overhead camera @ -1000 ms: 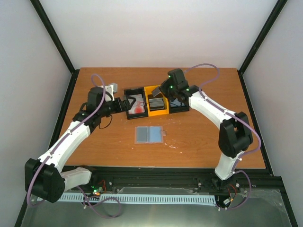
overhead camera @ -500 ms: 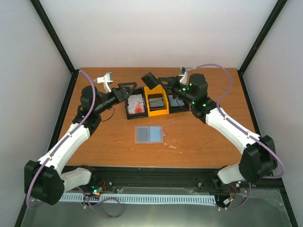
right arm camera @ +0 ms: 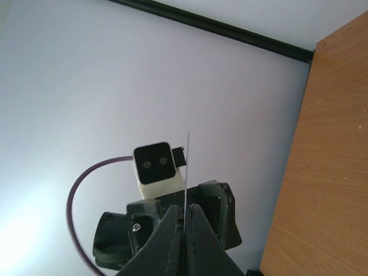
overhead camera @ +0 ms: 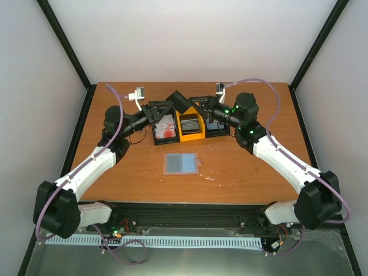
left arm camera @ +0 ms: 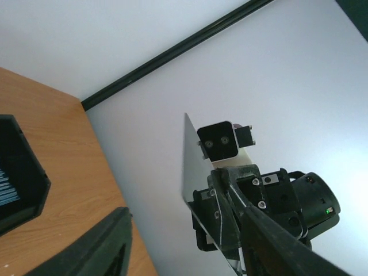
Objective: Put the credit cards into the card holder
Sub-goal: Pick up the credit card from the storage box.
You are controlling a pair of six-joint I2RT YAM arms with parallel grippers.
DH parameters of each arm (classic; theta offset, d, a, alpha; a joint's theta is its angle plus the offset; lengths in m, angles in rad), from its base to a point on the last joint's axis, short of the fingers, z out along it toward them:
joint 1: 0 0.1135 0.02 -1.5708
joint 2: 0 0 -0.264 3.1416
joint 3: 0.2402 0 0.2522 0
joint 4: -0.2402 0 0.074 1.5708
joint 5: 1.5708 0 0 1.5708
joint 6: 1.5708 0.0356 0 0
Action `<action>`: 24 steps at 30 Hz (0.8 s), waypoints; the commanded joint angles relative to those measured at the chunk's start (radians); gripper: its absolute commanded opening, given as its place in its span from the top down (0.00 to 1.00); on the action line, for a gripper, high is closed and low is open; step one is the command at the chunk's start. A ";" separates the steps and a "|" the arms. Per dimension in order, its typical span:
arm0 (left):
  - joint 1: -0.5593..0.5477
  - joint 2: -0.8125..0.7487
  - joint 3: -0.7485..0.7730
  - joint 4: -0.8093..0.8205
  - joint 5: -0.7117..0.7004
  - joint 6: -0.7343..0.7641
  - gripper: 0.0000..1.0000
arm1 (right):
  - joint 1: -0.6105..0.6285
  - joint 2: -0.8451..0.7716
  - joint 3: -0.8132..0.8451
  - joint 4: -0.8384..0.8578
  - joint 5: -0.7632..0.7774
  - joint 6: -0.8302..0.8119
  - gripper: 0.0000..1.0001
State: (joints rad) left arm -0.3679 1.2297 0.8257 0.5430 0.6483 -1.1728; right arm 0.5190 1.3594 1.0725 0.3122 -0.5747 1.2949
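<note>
So both arms are hovering up over the far middle of the table (overhead camera: 247, 172), pointing at each other, with one dark card (overhead camera: 179, 102) hanging in the air between them. The right pincer (overhead camera: 194, 105) is pinching that card. In its own wrist view the card is showing edge-on as a thin line, and the two fingers (right arm camera: 172, 241) are pressing together on its lower end. The left pincer (overhead camera: 164, 107) is sitting around the same card from the other side. In the left wrist view its two fingers (left arm camera: 98, 247) are standing apart with the card in the gap, and I'm not seeing either one touching it.

Counting stuff: three boxes are sitting side by side right under the arms, touching each other.
- The black box (overhead camera: 155, 137) on the left is holding the white-and-red cards (overhead camera: 167, 127).
- The orange box (overhead camera: 193, 137) in the middle is holding the dark cards (overhead camera: 190, 123).
- The other black box (overhead camera: 221, 133), on the right, is holding the blue cards (overhead camera: 215, 123), and the right arm is partly hiding it.

I can't tell how many cards are in each stack.

One card holder (overhead camera: 181, 163) is lying flat on the table, nearer than the boxes and well apart from the card in the air.
</note>
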 commanded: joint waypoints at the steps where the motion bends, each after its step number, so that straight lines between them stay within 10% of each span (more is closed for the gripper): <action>1: -0.009 0.010 0.038 0.074 -0.007 -0.056 0.53 | 0.004 -0.028 -0.010 0.034 -0.056 -0.015 0.97; 6: -0.011 0.049 0.038 0.159 0.032 -0.133 0.61 | 0.004 -0.032 -0.014 0.004 -0.083 -0.051 0.97; 13: -0.011 0.059 0.039 0.172 0.049 -0.130 0.98 | 0.004 -0.031 -0.028 -0.025 -0.097 -0.106 0.95; 18: -0.007 -0.002 0.036 0.023 0.090 0.031 0.99 | -0.008 -0.050 0.060 -0.316 -0.101 -0.483 0.44; 24: -0.002 -0.050 0.118 -0.379 0.335 0.468 0.99 | -0.027 -0.025 0.195 -0.655 -0.371 -0.901 0.37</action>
State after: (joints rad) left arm -0.3698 1.2034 0.8452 0.4244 0.7956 -1.0275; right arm 0.5011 1.3445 1.1912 -0.0830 -0.7506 0.7410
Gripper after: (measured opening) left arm 0.017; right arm 0.626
